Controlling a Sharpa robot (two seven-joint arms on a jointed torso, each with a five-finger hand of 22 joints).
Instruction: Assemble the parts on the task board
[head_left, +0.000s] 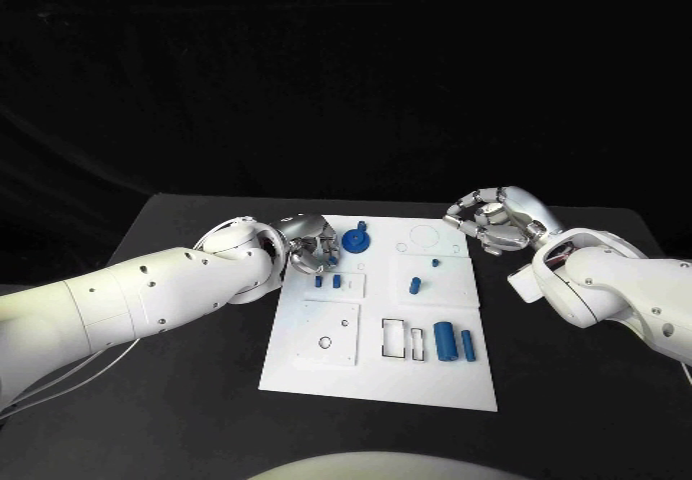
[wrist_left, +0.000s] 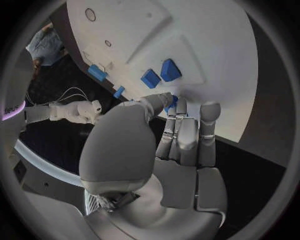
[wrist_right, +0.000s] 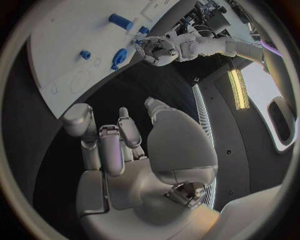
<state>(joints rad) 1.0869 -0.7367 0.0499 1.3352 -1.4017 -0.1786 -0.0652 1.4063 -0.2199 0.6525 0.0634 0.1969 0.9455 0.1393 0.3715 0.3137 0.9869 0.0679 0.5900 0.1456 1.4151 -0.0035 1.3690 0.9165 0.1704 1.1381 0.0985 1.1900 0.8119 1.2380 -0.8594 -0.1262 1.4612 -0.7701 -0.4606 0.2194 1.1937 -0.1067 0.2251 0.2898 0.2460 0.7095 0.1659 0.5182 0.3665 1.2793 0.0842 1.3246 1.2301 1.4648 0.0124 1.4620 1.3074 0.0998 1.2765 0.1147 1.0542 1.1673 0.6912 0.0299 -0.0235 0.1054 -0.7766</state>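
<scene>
The white task board (head_left: 378, 372) lies mid-table. My left hand (head_left: 307, 245) is over its far left corner and pinches a small blue part (wrist_left: 172, 103) between thumb and fingertip, just above the board (wrist_left: 212, 45). A round blue part (head_left: 356, 240) sits beside that hand. Two small blue blocks (head_left: 326, 282) stand in the raised plate just nearer, seen close up as blocks (wrist_left: 160, 74). My right hand (head_left: 498, 222) hovers off the board's far right corner, fingers curled in, with nothing in it. Its own palm (wrist_right: 125, 150) faces the board (wrist_right: 56, 55).
Two blue cylinders (head_left: 456, 343) lie at the board's near right beside rectangular slots (head_left: 394, 338). Two more small blue parts (head_left: 415, 285) stand right of centre. A round recess (head_left: 424, 237) marks the far right corner. Black table (head_left: 188, 400) surrounds the board.
</scene>
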